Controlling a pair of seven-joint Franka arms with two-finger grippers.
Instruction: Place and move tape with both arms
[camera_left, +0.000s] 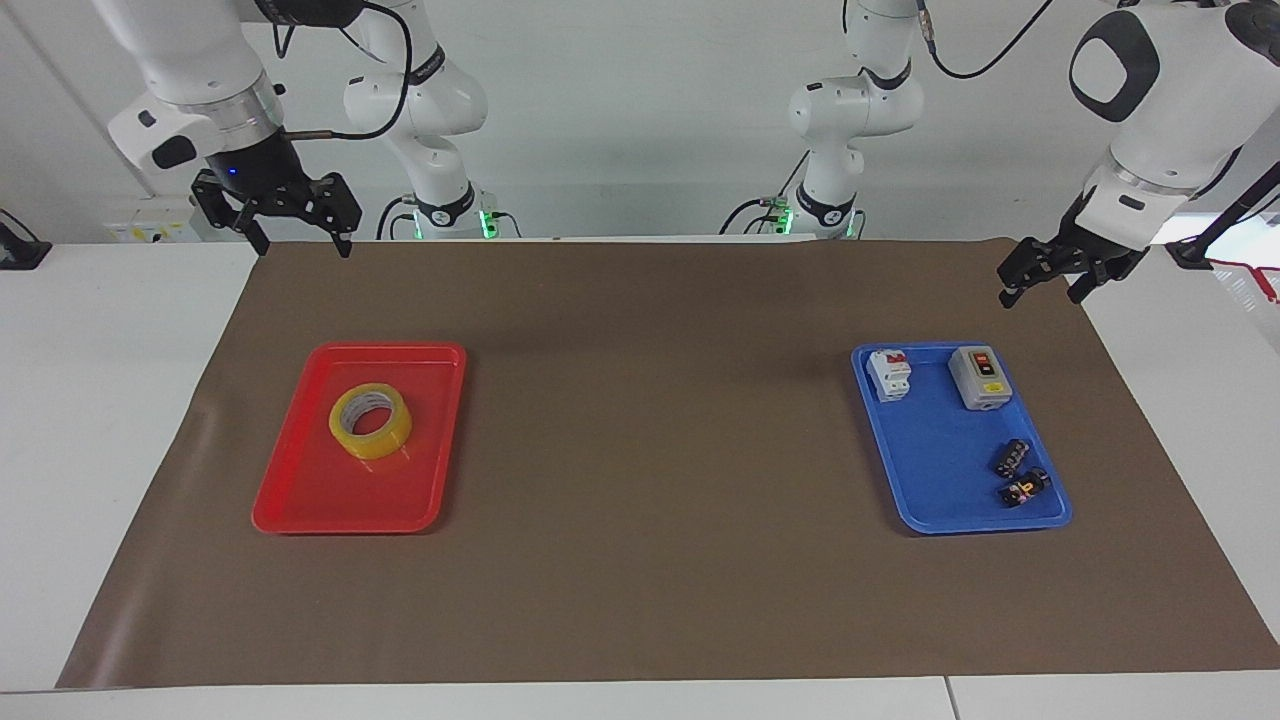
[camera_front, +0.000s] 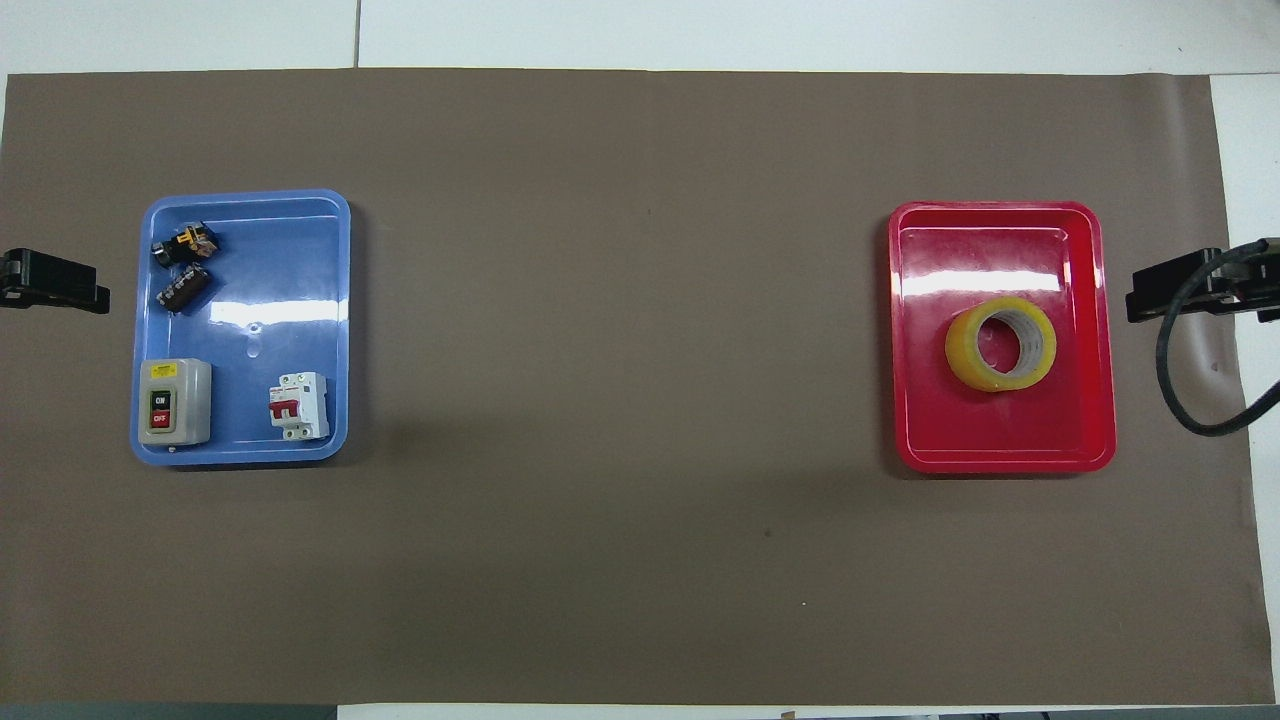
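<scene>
The tape is a yellow roll with a white core. It lies flat in the red tray toward the right arm's end of the table, and it also shows in the overhead view. My right gripper hangs open and empty over the side edge of the brown mat, well apart from the tape. My left gripper hangs open and empty over the mat's edge beside the blue tray. Both arms wait.
The blue tray toward the left arm's end holds a grey ON/OFF switch box, a white circuit breaker and two small black parts. A black cable loops by the right gripper.
</scene>
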